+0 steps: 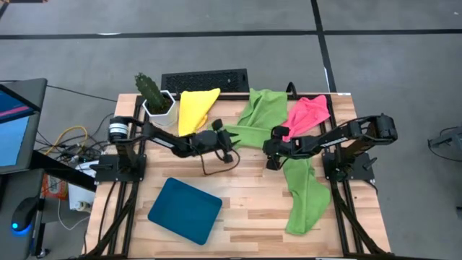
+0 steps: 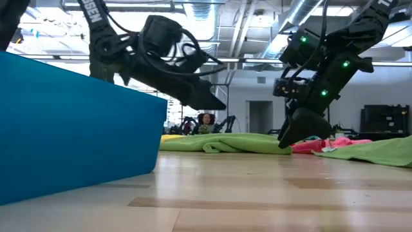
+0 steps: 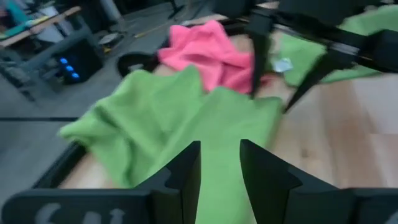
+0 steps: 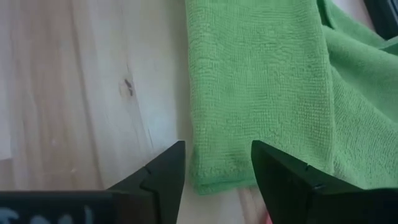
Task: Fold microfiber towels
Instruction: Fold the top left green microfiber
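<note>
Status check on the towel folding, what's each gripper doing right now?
Left gripper open, empty, at the back green towel. Right gripper open, empty, over the back green towel's edge. Nothing folded yet, nothing in the way.

A light wooden plank bench [image 1: 245,209] carried a dark teal flat tray with rounded corners [image 1: 185,210] near its front left. At the back left corner stood a green cactus [image 1: 149,88] in a white pot [image 1: 162,110]. A black computer keyboard [image 1: 205,81] lay just behind the bench's back edge. Left of the bench, a monitor with a blue screen [image 1: 13,123] showed, and tangled cables [image 1: 68,141] lay on the grey floor [image 1: 397,72].
</note>
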Action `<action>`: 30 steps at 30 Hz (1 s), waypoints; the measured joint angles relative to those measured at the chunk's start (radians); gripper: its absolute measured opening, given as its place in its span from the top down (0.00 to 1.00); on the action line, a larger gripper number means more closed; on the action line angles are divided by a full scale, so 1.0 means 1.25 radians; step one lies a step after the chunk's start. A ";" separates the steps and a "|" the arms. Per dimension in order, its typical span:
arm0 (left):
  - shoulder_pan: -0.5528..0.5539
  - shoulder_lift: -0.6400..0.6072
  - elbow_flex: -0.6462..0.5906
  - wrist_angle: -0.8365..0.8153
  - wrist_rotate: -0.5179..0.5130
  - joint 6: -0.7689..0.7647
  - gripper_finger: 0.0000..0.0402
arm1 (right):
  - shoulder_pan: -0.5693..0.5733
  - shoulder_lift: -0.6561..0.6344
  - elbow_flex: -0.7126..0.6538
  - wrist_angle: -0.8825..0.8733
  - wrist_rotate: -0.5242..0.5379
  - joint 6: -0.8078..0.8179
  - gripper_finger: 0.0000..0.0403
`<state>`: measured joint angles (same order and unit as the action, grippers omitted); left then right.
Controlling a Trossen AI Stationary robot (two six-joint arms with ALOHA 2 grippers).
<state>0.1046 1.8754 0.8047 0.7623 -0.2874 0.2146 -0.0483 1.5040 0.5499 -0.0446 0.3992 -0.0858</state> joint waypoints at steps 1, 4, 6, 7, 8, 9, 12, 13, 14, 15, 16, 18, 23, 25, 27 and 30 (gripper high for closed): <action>-0.007 0.018 0.016 -0.009 -0.008 0.001 0.74 | 0.000 0.000 0.000 -0.004 0.000 0.003 0.48; -0.017 0.062 0.066 -0.062 -0.073 0.007 0.74 | 0.000 0.000 0.000 -0.007 0.000 0.006 0.48; -0.017 0.086 0.098 -0.105 -0.113 0.003 0.74 | 0.000 0.000 0.000 -0.007 0.000 0.006 0.48; -0.017 0.094 0.106 -0.125 -0.134 0.000 0.74 | 0.000 0.000 0.000 -0.007 0.000 0.006 0.48; -0.017 0.103 0.117 -0.136 -0.143 -0.002 0.74 | 0.000 0.000 0.000 -0.006 0.000 0.006 0.48; -0.017 0.112 0.125 -0.145 -0.157 -0.003 0.74 | 0.000 0.000 0.000 -0.007 0.000 0.006 0.48; -0.012 0.126 0.136 -0.171 -0.179 -0.025 0.74 | 0.000 0.000 0.000 -0.007 -0.001 0.006 0.49; -0.008 0.126 0.136 -0.181 -0.167 -0.041 0.74 | 0.000 0.002 0.000 -0.007 -0.002 0.006 0.49; -0.002 0.126 0.136 -0.193 -0.148 -0.060 0.74 | 0.000 0.005 0.000 -0.007 -0.002 0.006 0.49; 0.004 0.126 0.136 -0.202 -0.137 -0.075 0.74 | 0.000 0.005 0.000 -0.011 -0.003 0.006 0.49; 0.009 0.126 0.136 -0.211 -0.130 -0.083 0.74 | 0.000 0.005 0.000 -0.013 -0.003 0.006 0.49; 0.017 0.126 0.136 -0.221 -0.131 -0.090 0.74 | 0.000 0.005 0.000 -0.017 -0.003 0.006 0.49; 0.029 0.126 0.136 -0.248 -0.083 -0.119 0.74 | 0.000 0.005 0.000 -0.024 -0.006 0.006 0.50; 0.030 0.126 0.136 -0.247 -0.077 -0.118 0.74 | 0.001 0.005 0.000 -0.018 -0.006 0.006 0.51; 0.030 0.126 0.136 -0.248 -0.075 -0.116 0.74 | 0.007 0.005 0.000 -0.010 -0.006 0.003 0.51; 0.031 0.126 0.136 -0.267 -0.072 -0.118 0.74 | 0.025 0.005 0.000 0.018 -0.006 -0.021 0.51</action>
<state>0.1439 2.0323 0.9749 0.4291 -0.3773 0.0673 -0.0166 1.5108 0.5503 -0.0225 0.3915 -0.1126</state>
